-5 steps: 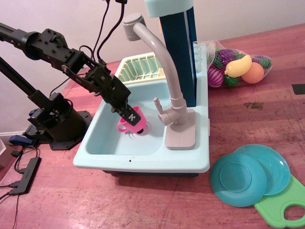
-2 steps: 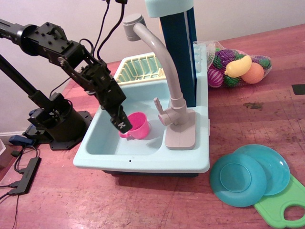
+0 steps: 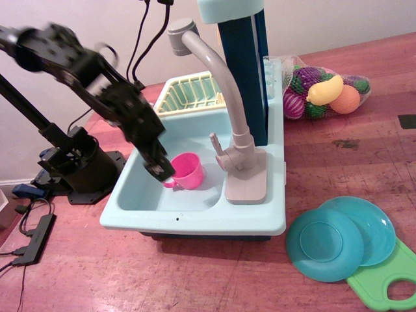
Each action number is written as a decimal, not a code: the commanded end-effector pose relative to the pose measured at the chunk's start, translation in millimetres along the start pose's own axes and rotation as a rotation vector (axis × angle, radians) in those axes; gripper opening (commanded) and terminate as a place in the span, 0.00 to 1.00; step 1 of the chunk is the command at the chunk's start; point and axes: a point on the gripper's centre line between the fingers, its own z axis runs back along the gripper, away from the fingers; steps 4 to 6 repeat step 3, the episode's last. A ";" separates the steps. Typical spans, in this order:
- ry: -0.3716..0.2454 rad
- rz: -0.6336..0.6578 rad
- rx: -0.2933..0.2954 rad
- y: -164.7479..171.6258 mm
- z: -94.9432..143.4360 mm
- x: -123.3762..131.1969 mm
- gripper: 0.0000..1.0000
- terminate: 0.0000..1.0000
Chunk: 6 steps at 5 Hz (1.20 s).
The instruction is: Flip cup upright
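Note:
The hot-pink cup point(image 3: 188, 170) stands in the light-blue toy sink basin point(image 3: 140, 188) with its mouth facing up and its loop handle at the lower left. My gripper point(image 3: 160, 169) hangs just left of the cup, beside the handle, with its fingers apart and nothing between them. The arm above it is blurred by motion.
A grey faucet point(image 3: 224, 91) arches over the sink's right side. A yellow dish rack point(image 3: 188, 92) sits behind the basin. Two teal plates point(image 3: 338, 240) and a green cutting board point(image 3: 383, 279) lie at the front right. A net bag of toy fruit point(image 3: 325, 91) lies at the back right.
The cup was held tilted in the gripper above the drain. It now stands on the sink floor by itself. The gripper let go and drew slightly to the left.

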 end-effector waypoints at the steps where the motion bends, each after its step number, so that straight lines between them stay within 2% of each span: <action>1: -0.067 0.010 -0.039 -0.6 31.4 9.5 1.00 0.00; 2: -0.067 0.010 -0.039 -0.6 31.4 9.5 1.00 0.00; 3: -0.067 0.010 -0.039 -0.6 31.4 9.5 1.00 1.00; 6: -0.067 0.010 -0.039 -0.6 31.4 9.5 1.00 1.00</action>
